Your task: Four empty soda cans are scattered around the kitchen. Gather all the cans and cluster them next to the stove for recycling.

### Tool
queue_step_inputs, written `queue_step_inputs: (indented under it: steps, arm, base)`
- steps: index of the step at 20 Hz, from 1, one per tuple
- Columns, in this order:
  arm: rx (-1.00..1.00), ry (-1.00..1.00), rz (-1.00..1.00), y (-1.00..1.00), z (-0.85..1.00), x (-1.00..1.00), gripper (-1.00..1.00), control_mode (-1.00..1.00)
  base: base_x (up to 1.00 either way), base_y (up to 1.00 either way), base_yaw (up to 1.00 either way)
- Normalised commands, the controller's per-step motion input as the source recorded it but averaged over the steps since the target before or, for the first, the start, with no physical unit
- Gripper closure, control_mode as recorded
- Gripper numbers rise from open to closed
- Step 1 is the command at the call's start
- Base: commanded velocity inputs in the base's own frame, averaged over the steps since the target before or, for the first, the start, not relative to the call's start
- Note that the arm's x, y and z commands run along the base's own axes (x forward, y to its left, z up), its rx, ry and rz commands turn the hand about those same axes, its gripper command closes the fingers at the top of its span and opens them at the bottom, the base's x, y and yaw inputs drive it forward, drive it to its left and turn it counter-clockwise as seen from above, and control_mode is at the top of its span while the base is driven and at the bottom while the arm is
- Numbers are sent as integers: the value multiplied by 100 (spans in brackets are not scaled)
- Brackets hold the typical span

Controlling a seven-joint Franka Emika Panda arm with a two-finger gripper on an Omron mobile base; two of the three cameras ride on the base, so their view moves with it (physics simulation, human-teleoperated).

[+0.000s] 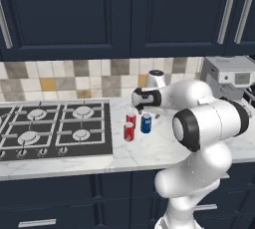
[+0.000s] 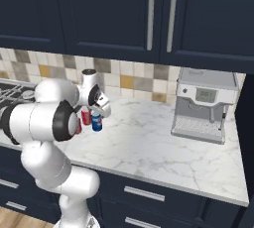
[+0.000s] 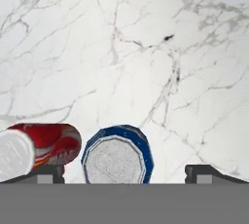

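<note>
Three soda cans stand close together on the white marble counter just right of the black stove: a red can at the back, a second red can in front of it, and a dark blue can to their right. In the right base view the blue can and one red can show beside the arm. My gripper hangs a little above them, pointing down and open. In the hand view the blue can's silvery top lies between the fingertips, with a red can to the left.
A grey coffee machine stands on the counter far to the right, against the tiled backsplash. Bare marble stretches between the cans and the machine. Navy wall cabinets hang overhead. The counter's front edge runs below the stove.
</note>
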Motion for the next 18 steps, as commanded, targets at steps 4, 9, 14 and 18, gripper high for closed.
queue_step_inputs:
  steps: [4,9,14,18]
  arm:
    - [0,3,-2,0,14,-40,-100,-100]
    - [0,0,1,0,11,-47,-100,-100]
    - [-2,0,8,0,7,-50,-100,-100]
    - [0,0,9,0,0,-55,-100,-100]
  base:
    - [0,0,0]
    - [0,0,0]
    - [0,0,0]
    - [0,0,0]
